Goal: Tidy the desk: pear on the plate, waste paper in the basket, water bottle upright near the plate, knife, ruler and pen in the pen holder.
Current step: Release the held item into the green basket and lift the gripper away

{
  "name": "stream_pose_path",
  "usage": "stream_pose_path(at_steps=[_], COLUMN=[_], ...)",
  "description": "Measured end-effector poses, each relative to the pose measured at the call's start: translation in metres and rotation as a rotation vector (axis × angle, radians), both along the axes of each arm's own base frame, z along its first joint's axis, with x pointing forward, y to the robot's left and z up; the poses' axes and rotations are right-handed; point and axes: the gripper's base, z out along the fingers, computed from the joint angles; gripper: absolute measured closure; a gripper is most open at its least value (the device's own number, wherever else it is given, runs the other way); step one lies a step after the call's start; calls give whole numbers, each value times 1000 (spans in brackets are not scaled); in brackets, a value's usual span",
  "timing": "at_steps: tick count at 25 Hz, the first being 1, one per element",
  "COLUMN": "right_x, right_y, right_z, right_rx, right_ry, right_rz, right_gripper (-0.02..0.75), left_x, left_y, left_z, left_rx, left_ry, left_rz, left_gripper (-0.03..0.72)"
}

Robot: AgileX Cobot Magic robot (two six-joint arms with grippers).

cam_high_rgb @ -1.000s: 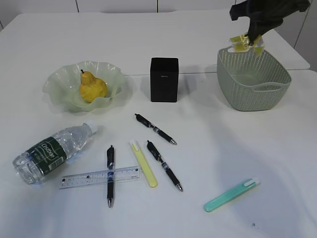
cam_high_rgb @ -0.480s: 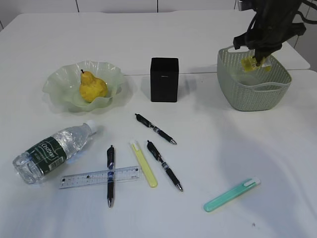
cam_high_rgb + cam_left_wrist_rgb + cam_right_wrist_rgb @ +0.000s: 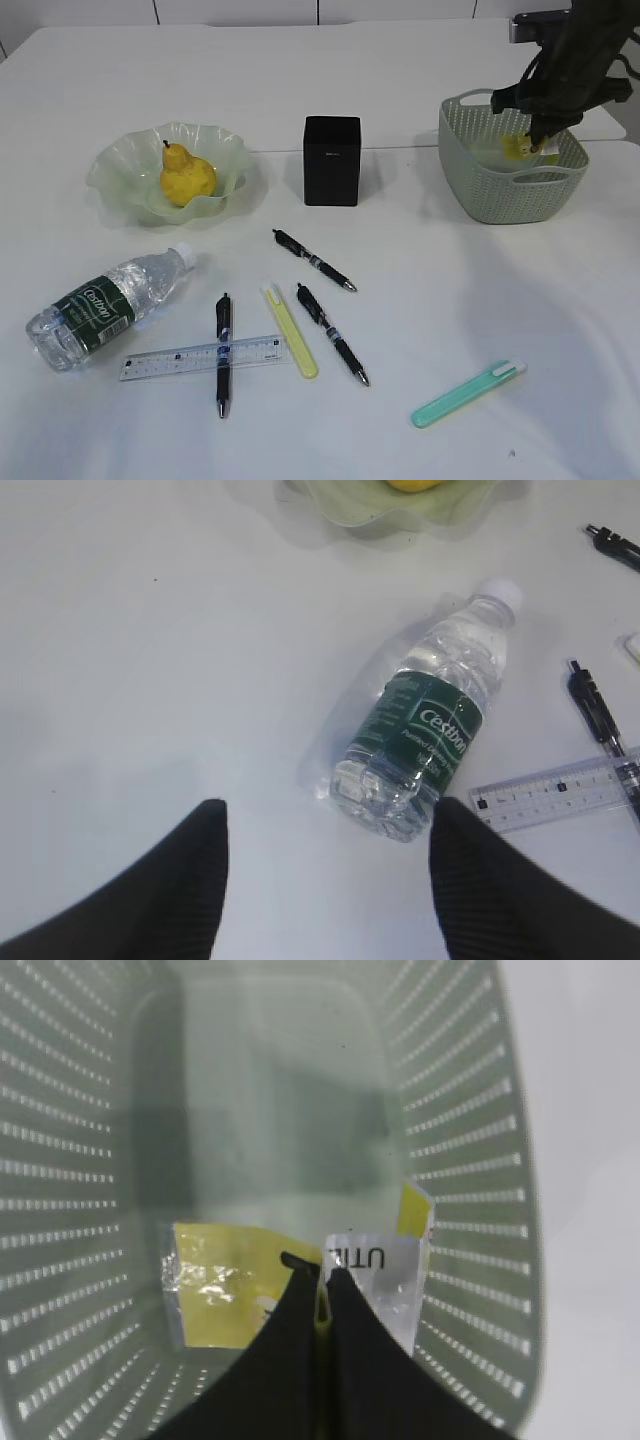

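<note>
Right gripper (image 3: 322,1285) pinched on the waste paper (image 3: 225,1285) inside the basket (image 3: 500,190), left gripper (image 3: 325,880) spread wide above the water bottle (image 3: 430,725), lying on its side left of the basket, pear (image 3: 185,178) on the plate (image 3: 120,170)

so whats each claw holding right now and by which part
Right claw pinches the crumpled yellow and white wrapper by its middle edge, inside the sage green basket. Left claw: nothing.

From my station I see white wall panels (image 3: 240,10) behind the work surface, split by thin dark vertical seams — plain, no markings. Light is even and diffuse, shadows soft. Far right, a white ledge (image 3: 600,110) — partly hidden.
</note>
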Motion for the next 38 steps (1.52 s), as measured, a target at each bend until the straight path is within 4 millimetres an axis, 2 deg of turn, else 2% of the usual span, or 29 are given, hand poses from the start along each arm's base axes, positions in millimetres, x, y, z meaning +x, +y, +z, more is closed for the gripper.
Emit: stream_pose_path(at_steps=[5,7,9,13,15,18,23,28,31,34,38], right_x=[4,5,5,6,6,7,3,-1,-11,-24,-39], right_y=[4,5,6,7,7,7,7,11,14,15,15], right_z=[-10,-10,-10,-9,-9,-9,-3,25,53,84,114], right_rx=[47,66,78,89,89,92,93,142,180,191,191], right_ry=[-9,-14,-21,-29,-33,-34,14,28,-1,-39,-89], right_rz=[-2,-4,-5,-6,-5,-7,-14,-19,-14,-8,-3], right_gripper=[716,669,584,346,269,232,225,225,225,225,225], left_x=[0,-1,-1,-1,-1,-1,-2,-4,-5,-5,-6], left_y=[0,0,0,0,0,0,0,-1,0,0,0], left_z=[0,0,0,0,0,0,-1,-3,-4,3,17], left_rx=[-1,-3,-3,-3,-1,-1,-2,-4,11,28,34], left_ry=[1,3,3,4,5,5,21,50,68,90,118], left_rz=[0,0,0,0,-1,-1,-4,-9,-17,-29,-44], left_gripper=[235,235,235,235,235,235,235,235,235,235,235])
